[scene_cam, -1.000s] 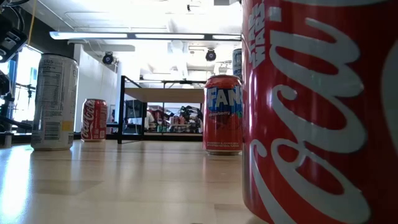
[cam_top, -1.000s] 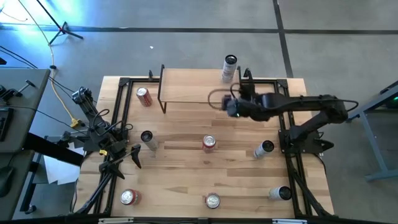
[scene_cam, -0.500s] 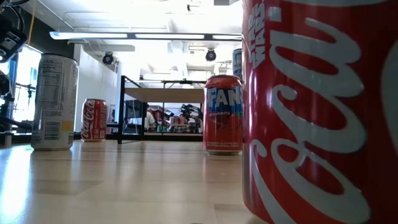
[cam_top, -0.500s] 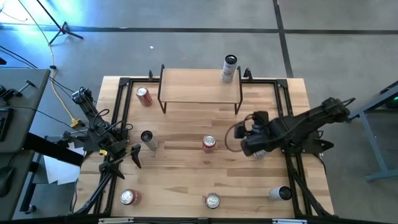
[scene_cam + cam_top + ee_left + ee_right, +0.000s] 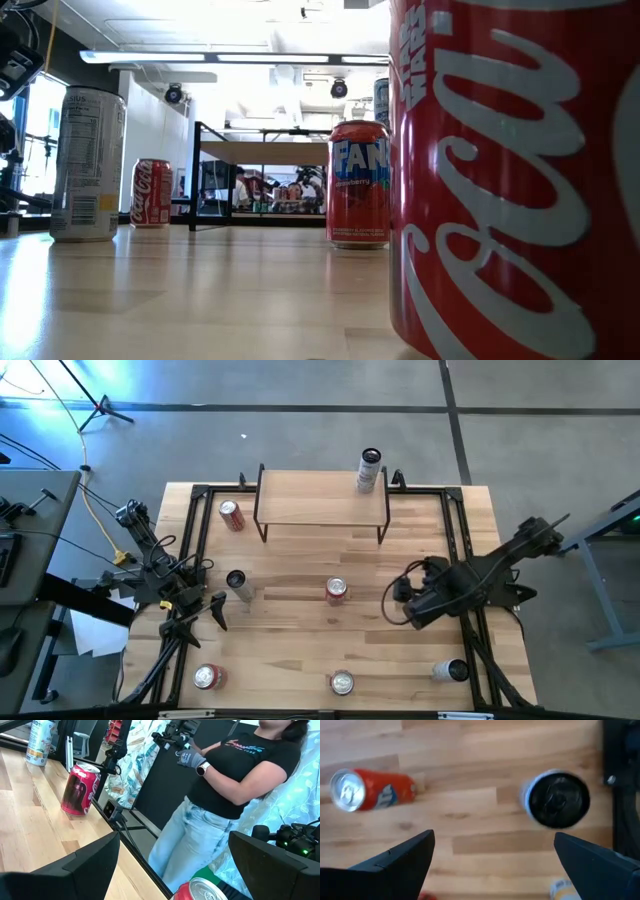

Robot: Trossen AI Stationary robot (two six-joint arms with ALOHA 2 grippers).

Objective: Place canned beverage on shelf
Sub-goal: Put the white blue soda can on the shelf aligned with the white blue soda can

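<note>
Having swung our right gripper (image 5: pixel 418 610) back from the shelf (image 5: pixel 318 497) (one can (image 5: pixel 369 468) standing at its 2 o'clock corner), we are hovering open-jawed and empty over the dark-topped can (image 5: pixel 556 798).

A big red can (image 5: pixel 500 180) shows the Coca-Cola script. Left of it, a red can (image 5: pixel 359 185) reads "FAN"; a farther can (image 5: pixel 151 191) bears Coca-Cola script.
</note>
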